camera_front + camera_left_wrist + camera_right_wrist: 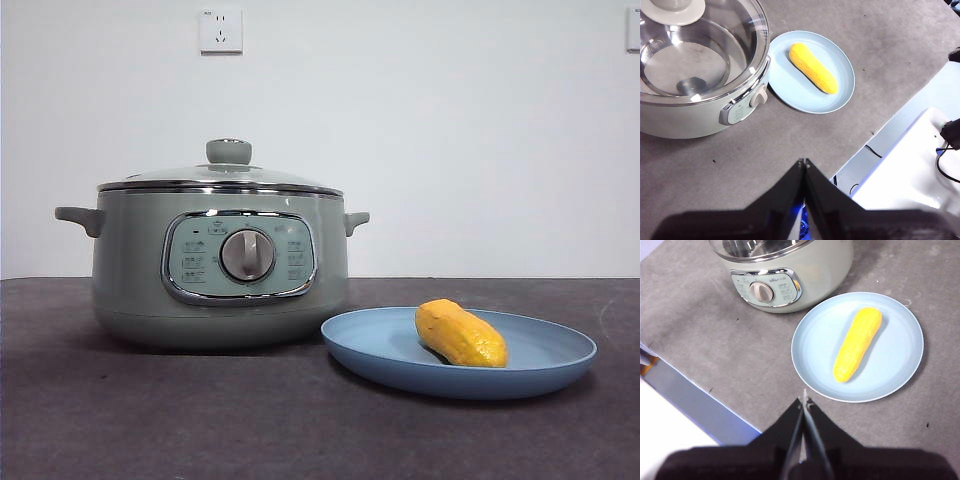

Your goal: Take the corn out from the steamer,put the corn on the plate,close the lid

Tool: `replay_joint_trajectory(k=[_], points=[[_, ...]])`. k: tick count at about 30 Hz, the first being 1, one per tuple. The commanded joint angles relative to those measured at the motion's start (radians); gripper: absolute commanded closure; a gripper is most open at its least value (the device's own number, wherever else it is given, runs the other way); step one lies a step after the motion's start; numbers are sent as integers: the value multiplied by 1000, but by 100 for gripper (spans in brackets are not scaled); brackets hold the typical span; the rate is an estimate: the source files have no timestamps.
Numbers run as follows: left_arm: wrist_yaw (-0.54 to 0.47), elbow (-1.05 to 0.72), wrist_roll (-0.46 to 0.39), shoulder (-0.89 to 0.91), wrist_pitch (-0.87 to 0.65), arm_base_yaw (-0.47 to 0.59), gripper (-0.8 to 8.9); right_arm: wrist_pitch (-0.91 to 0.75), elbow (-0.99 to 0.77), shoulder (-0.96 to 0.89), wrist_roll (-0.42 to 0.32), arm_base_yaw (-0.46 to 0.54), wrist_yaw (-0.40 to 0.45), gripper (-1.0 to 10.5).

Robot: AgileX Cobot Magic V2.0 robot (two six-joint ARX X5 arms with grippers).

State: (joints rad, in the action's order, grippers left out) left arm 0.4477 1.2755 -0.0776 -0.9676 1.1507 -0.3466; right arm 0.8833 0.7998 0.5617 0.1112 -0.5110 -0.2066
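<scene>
On your left the steamer (pixel 220 265) stands on the worktop (pixel 150 420) with the lid (pixel 222 176) seated on its chrome rim. From the front it looks level, and the left wrist view shows the glass dome covering the whole pot, with no corn left inside. Just right of the steamer sits the plate (pixel 540 375), its rim close to the pot's base though I can't tell if they touch. The corn (pixel 460 333) lies across the middle of the plate, well inside the raised rim, tapered end away from the pot in the left wrist view.

Both arms are held high and clear of everything. The left pincer (pixel 804 161) has its jaws pressed together on nothing, and so does the right pincer (pixel 804 399), which hangs above the plate's near edge.

To my eye all three steps are done, so the risks come from any further move you make:

- Lower the right pincer from here and you could clip the plate rim, tipping it or rolling the corn off.
- The corn is round and rests on a smooth plate, so a nudge to the plate may send it sliding.
- Bump the steamer or its knob (pixel 229 151) and the lid may shift off its seat.
</scene>
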Motion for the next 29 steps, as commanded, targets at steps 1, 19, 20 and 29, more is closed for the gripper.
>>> replay_joint_trajectory(k=[1,19,20,29], points=[[-1,3,-4,0,-5,0,817,-2,-5,1,-5,-2,3,945],[0,-127,-272,222,-542,259,817,-2,-5,1,-5,-2,3,945],[-11,-172,-272,257,-588,287,817,-2,-5,1,-5,-2,3,945],[-108,-637,-254,550,-861,402,817,-3,-5,1,-5,-2,3,945]])
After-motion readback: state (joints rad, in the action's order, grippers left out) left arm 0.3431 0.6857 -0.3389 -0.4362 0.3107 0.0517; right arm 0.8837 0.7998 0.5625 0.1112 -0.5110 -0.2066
